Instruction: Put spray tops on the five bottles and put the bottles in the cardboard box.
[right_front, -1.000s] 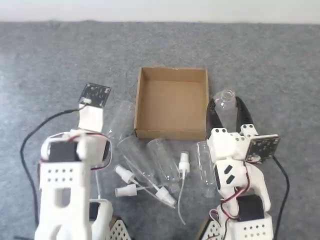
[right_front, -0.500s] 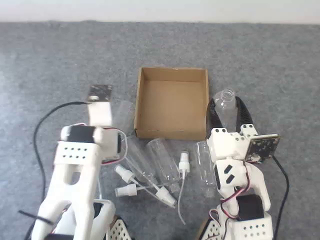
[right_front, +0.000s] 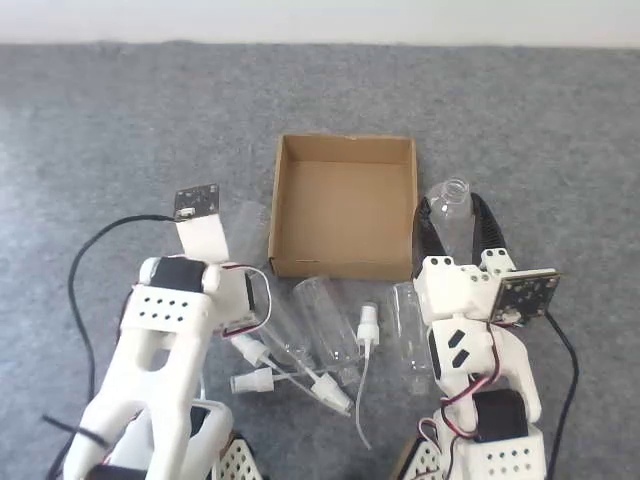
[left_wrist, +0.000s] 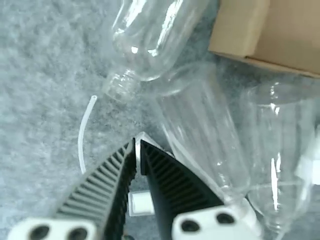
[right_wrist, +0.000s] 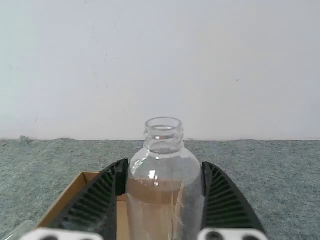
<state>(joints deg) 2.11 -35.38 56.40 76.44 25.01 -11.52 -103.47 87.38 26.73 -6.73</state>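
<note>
Comparing with the earlier frames, we find the left arm has swung in and lowered over the loose spray tops (right_front: 250, 350). The left gripper (left_wrist: 136, 146) is clenched on nothing, just above one top. The right gripper (right_wrist: 163, 170) has not moved and grasps an uncapped clear bottle (right_wrist: 162, 150) upright just beside the cardboard box (right_front: 340, 267). We judge that no bottle is capped or boxed yet

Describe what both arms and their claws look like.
The left arm and right arm are white plastic shells with black motor blocks. The left claw and right claw have black ribbed fingers on white bases. A black cable trails from the left arm; thin red wires run on both.
</note>
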